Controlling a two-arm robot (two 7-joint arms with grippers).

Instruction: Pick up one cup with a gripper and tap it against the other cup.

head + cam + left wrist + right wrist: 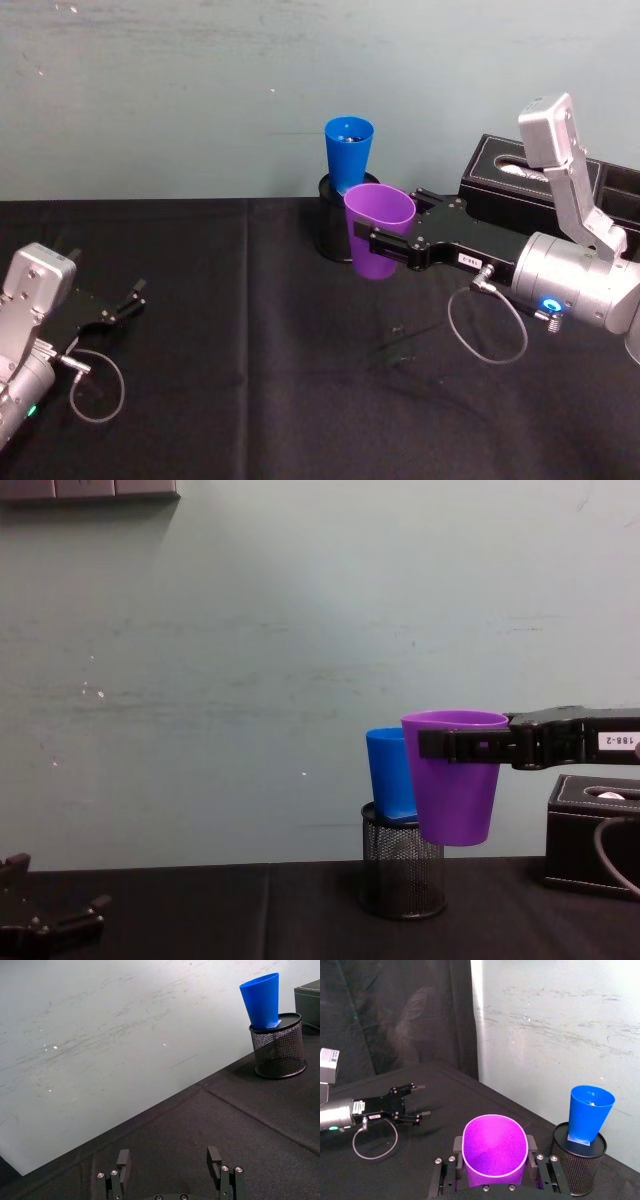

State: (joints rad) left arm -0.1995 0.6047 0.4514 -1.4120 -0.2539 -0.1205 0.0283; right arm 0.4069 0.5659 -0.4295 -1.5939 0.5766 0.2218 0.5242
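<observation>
The purple tumbler (378, 236) hangs upright in the air above the black-clothed bench (250, 390), clamped across its upper half by the right pincer (390, 222), whose long flat black jaws press its two sides just under the rim. It sits just in front of the blue tumbler (347, 150) and slightly to the robot's right of it; the right wrist view shows a narrow gap between the two cups. The blue tumbler stands upright inside a black wire-mesh pen holder (330, 232) at the back of the bench, close to the pale wall, its rim lower than the purple one's. A black box (540, 182) with stitched edges lies behind the right arm. Well apart, at the bench's left side, the left pincer (137, 298) rests low over the cloth with its jaws spread and nothing between them.
</observation>
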